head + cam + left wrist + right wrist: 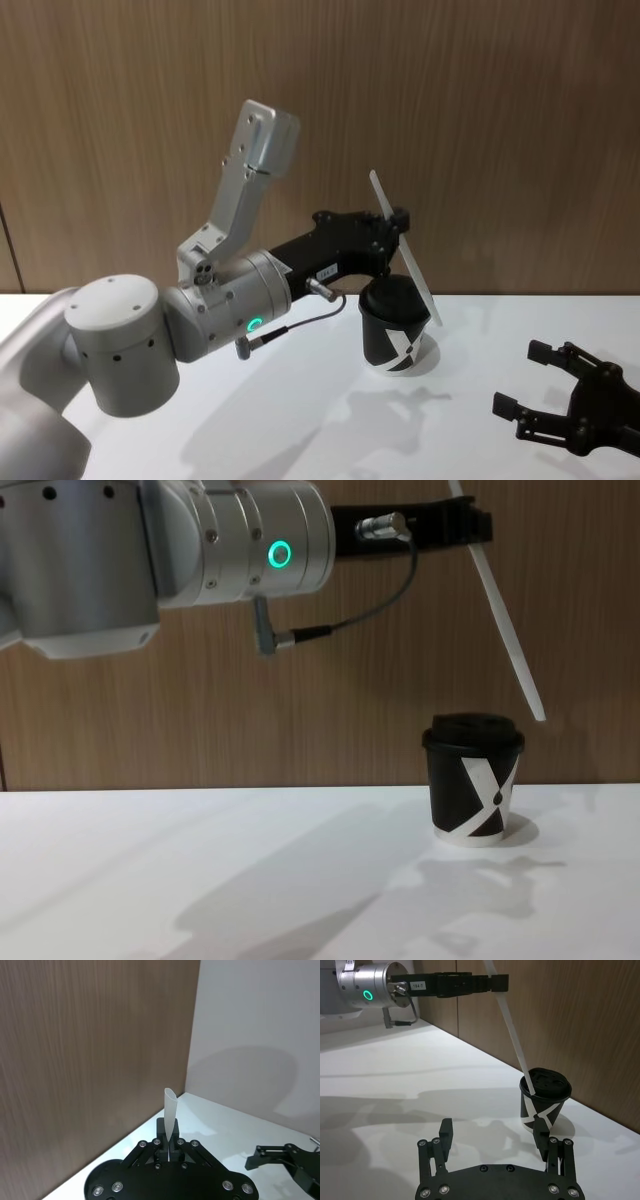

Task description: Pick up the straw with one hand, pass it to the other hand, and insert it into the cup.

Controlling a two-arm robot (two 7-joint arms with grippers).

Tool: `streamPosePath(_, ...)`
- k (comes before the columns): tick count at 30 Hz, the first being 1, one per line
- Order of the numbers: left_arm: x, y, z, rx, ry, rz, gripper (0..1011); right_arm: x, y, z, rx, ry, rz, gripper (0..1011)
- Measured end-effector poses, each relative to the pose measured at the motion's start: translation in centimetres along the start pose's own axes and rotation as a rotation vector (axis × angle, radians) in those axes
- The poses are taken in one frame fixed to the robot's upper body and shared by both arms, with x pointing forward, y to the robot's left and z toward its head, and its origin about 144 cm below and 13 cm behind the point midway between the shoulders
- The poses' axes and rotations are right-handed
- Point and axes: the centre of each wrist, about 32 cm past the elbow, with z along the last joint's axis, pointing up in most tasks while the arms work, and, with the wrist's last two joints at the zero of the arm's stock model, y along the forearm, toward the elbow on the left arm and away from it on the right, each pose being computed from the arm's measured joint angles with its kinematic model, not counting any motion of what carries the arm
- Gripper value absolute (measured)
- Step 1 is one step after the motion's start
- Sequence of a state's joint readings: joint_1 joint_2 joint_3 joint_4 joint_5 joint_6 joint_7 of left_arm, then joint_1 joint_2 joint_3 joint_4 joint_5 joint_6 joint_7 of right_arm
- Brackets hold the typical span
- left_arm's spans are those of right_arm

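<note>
The left gripper (398, 222), on the silver arm with the green ring light, is clamped on the upper part of the straw (404, 250) and holds it in the air above the cup (397, 335). The straw's long axis slants steeply, its lower end pointing down toward the robot's right, just right of the cup's lid (473, 730) in the chest view. The right gripper (570, 400) rests low over the table (300, 430), near the cup on its right, jaws spread and empty.

The straw's (505, 620) top end runs past the chest view's upper edge. Its lower part is hidden behind the left gripper (169, 1147) in the left wrist view.
</note>
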State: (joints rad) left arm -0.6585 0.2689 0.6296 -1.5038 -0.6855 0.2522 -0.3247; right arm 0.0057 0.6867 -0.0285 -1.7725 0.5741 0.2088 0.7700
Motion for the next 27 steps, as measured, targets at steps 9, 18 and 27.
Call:
streamPosePath(9, 0.1, -0.5, 0.5, 0.005, -0.044, 0.015, 13, 0.0, 0.0, 0.0, 0.000, 0.000, 0.000, 1001)
streamPosePath(18, 0.2, -1.2, 0.9, 0.016, -0.091, 0.032, 13, 0.0, 0.0, 0.0, 0.000, 0.000, 0.000, 1001)
streamPosePath(27, 0.3, -1.9, 1.2, 0.028, -0.124, 0.048, 12, 0.0, 0.0, 0.0, 0.000, 0.000, 0.000, 1001)
